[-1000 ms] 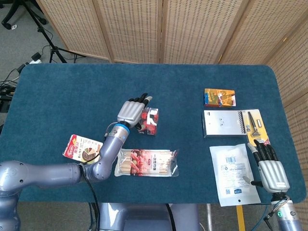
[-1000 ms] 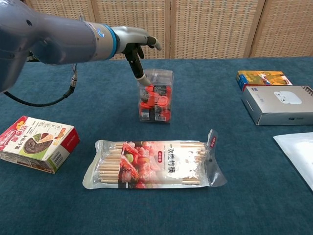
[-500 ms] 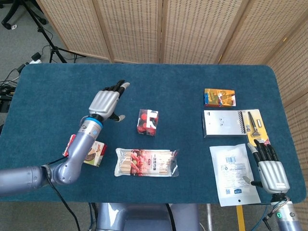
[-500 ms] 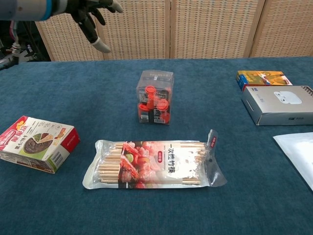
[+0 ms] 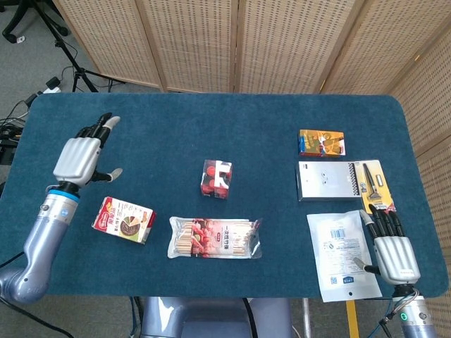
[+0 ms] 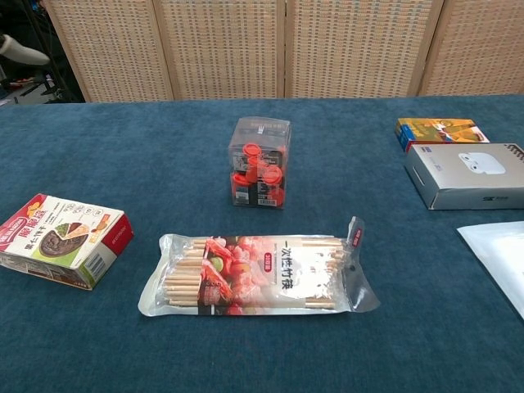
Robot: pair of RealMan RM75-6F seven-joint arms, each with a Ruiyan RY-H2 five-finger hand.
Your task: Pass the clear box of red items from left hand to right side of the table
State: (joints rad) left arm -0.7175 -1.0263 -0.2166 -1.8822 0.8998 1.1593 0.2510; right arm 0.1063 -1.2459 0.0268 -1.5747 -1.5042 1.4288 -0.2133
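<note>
The clear box of red items [image 5: 217, 179] [image 6: 259, 161] stands upright on the blue table [image 5: 232, 127], near its middle, with nothing touching it. My left hand [image 5: 79, 155] hovers far to the left, open with fingers spread, well away from the box; only one fingertip [image 6: 23, 50] shows at the chest view's top left. My right hand [image 5: 391, 247] hovers open at the front right edge, beside a white pouch [image 5: 340, 255], and holds nothing.
A chopstick packet [image 5: 214, 238] [image 6: 258, 275] lies in front of the box. A red-and-white food box [image 5: 123, 220] [image 6: 61, 240] sits front left. At right are an orange box [image 5: 321, 142], a grey earbuds box [image 5: 328, 181] [image 6: 467, 174] and a carded tool [image 5: 373, 184].
My left hand has drawn back from the clear box, sweeping left and away across the table. The box stays where it stood. The right hand has barely moved.
</note>
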